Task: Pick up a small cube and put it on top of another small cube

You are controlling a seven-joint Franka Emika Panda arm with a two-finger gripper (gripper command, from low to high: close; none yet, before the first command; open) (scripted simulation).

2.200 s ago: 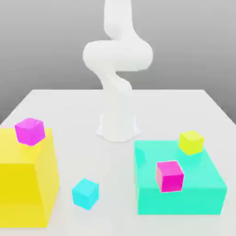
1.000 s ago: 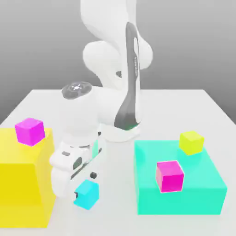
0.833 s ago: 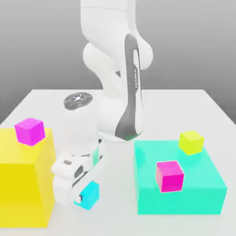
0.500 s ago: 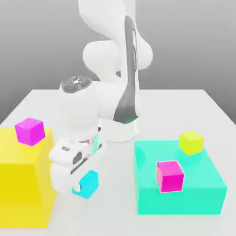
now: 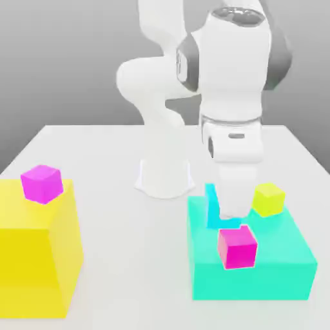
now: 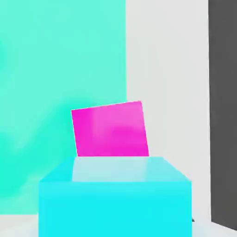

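Note:
My gripper [image 5: 229,214] is shut on the small sky-cyan cube [image 5: 211,207] and holds it in the air over the big teal-green block [image 5: 258,274]. The held cube hangs just above and slightly behind a small magenta cube [image 5: 237,247] that rests on that block. In the hand view the sky-cyan cube [image 6: 115,199] is close to the camera, with the magenta cube [image 6: 111,130] beyond it on the teal-green surface [image 6: 60,65]. My white fingers [image 5: 233,196] cover most of the held cube in the exterior view.
A small yellow-green cube [image 5: 267,198] sits at the teal-green block's back corner. A large yellow block [image 5: 35,261] on the exterior view's left carries another magenta cube [image 5: 42,183]. The arm's base [image 5: 164,174] stands mid-table. The white table [image 6: 166,69] ends at a dark edge [image 6: 223,92].
The gripper came down by the yellow block, shut on the sky-cyan cube, lifted it off the table and carried it to the exterior view's right, over the teal-green block.

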